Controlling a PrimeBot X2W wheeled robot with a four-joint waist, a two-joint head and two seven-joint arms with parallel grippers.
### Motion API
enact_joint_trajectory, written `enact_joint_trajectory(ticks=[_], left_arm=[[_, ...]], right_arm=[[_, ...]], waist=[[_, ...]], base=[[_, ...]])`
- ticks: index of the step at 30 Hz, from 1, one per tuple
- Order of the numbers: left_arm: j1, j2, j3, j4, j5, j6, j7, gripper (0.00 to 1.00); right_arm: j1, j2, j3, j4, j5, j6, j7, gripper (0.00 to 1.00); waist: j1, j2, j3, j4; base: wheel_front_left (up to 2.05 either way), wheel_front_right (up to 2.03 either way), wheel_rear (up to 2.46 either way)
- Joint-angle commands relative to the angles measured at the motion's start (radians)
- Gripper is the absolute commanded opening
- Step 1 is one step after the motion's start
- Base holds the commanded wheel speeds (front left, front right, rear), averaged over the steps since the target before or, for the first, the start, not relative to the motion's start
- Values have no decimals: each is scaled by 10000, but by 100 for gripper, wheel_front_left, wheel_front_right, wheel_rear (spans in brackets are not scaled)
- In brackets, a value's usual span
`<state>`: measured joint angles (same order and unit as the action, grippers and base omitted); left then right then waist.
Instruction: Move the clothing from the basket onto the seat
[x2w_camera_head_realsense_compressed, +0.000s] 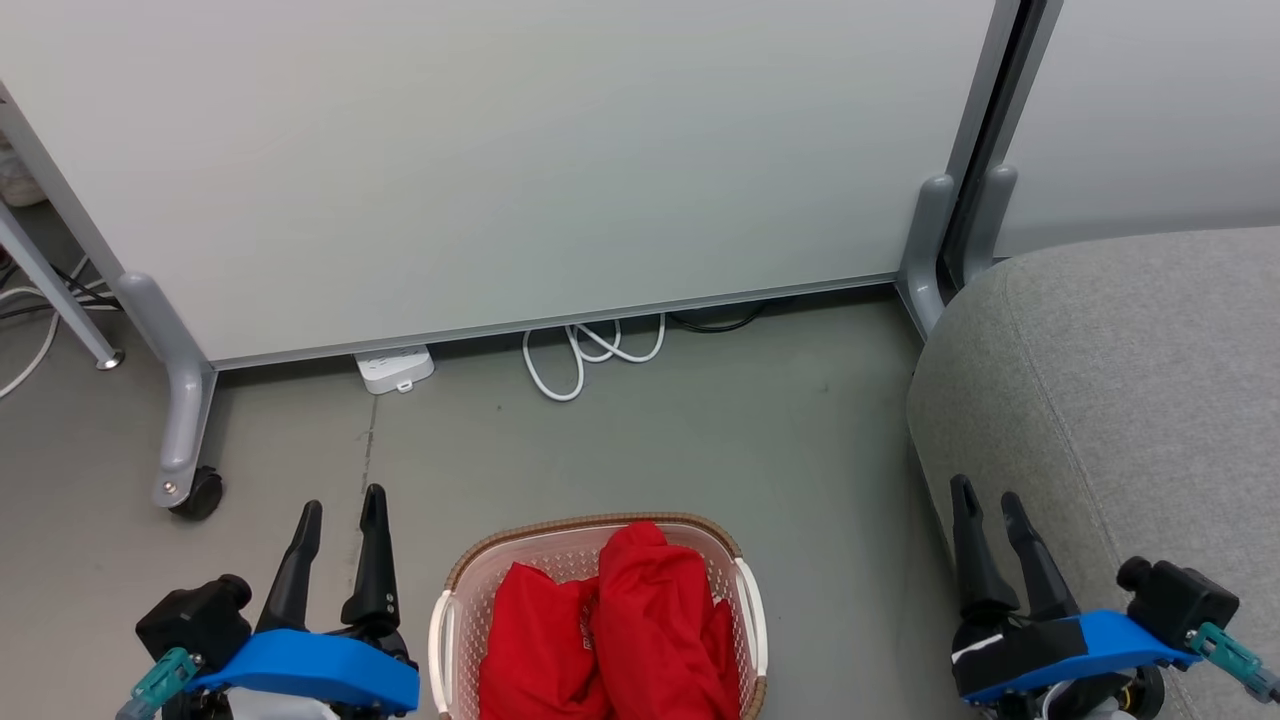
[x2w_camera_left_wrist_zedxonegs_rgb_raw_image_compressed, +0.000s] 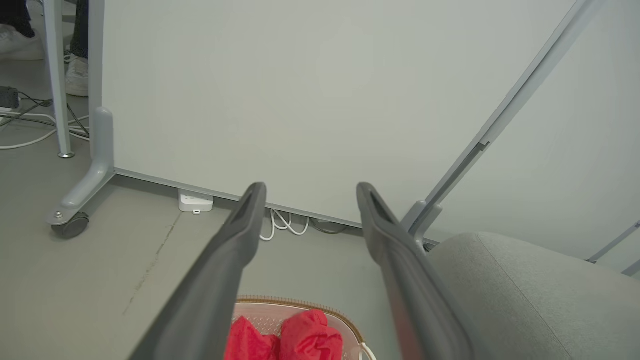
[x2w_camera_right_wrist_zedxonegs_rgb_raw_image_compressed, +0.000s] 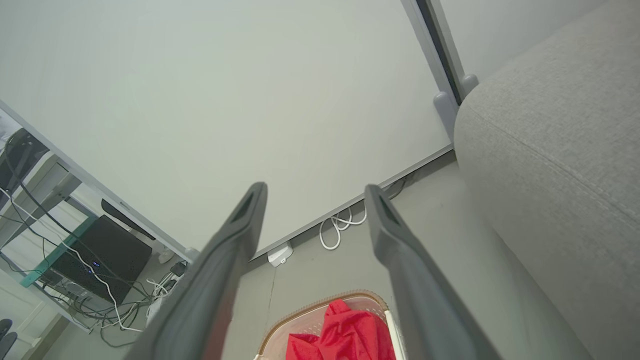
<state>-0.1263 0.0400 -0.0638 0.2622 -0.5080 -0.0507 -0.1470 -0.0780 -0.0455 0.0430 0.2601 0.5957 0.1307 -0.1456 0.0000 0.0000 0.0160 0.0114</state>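
Currently, red clothing (x2w_camera_head_realsense_compressed: 620, 630) in basket (x2w_camera_head_realsense_compressed: 520, 528), seat (x2w_camera_head_realsense_compressed: 1120, 380) at right, left end effector (x2w_camera_head_realsense_compressed: 343, 498) and right end effector (x2w_camera_head_realsense_compressed: 986, 490) spread, empty

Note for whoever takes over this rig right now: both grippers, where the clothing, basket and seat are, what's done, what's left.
Left gripper: open, empty, hanging left of the basket.
Right gripper: open, empty, at the near edge of the seat.
Red clothing: bunched in the basket, which stands on the floor between the arms. The seat is to the basket's right, and no clothing is on the part in view.
Done: nothing moved yet.
Left: lift the clothing out and put it on the seat.
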Motion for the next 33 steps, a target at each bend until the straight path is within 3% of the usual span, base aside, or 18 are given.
enact_joint_trajectory(ticks=[1, 33], left_arm=[[-266, 82, -12, -30, 343, 48, -107, 100], [-373, 113, -374, 234, 3097, 213, -818, 100]], right_arm=[[-208, -52, 60, -30, -321, 1, -117, 100], [-287, -64, 142, 297, -3154, -1, -824, 100]], waist=[[0, 0, 3, 6], [0, 0, 79, 53]], base=[[0, 0, 0], [0, 0, 0]])
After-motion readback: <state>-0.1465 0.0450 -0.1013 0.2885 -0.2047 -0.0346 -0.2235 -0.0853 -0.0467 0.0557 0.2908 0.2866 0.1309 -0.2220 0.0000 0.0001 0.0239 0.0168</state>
